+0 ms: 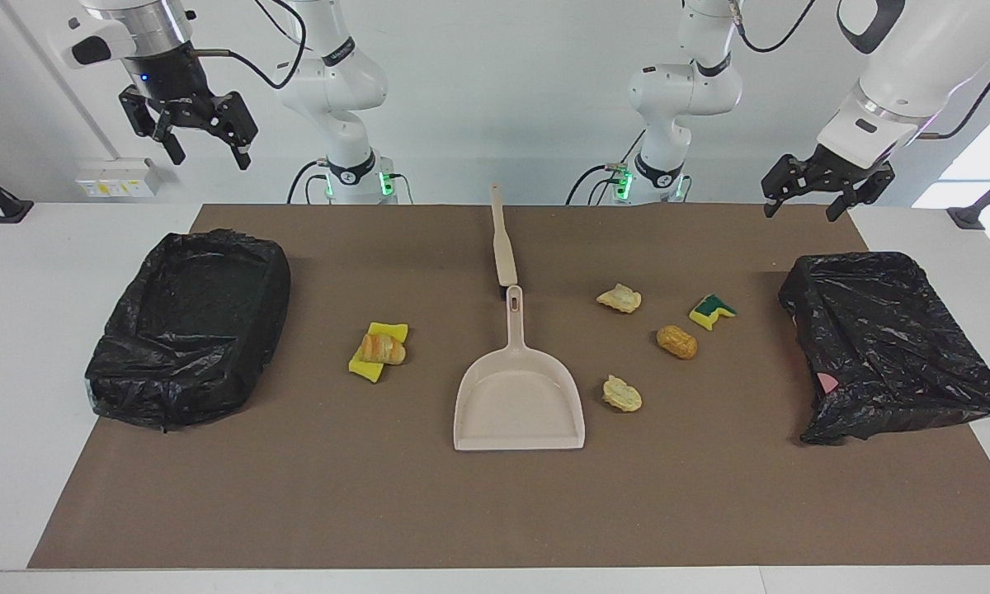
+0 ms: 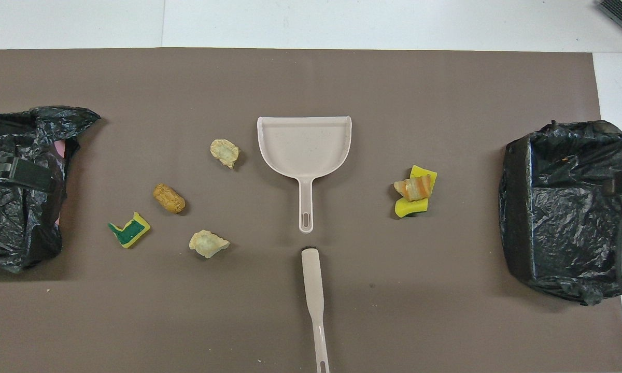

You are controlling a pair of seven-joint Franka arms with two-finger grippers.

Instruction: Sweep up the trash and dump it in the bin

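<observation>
Several trash pieces lie on the brown mat (image 1: 495,511). A striped pastry lump on a yellow sponge (image 1: 378,351) sits toward the right arm's end. Two pale lumps (image 1: 619,297) (image 1: 621,393), a golden-brown lump (image 1: 676,341) and a green-sided sponge bit (image 1: 712,311) lie toward the left arm's end. The beige dustpan (image 1: 518,404) lies mid-table with its handle toward the robots, and the beige brush (image 1: 503,239) lies just nearer to them. My right gripper (image 1: 208,157) hangs open high over a black-bagged bin (image 1: 190,330). My left gripper (image 1: 800,210) hangs open and empty.
A second black bag (image 1: 883,346), crumpled and tilted, lies at the left arm's end beneath the left gripper. White tabletop (image 1: 16,371) borders the mat on three sides. In the overhead view the dustpan (image 2: 305,145) opens away from the robots.
</observation>
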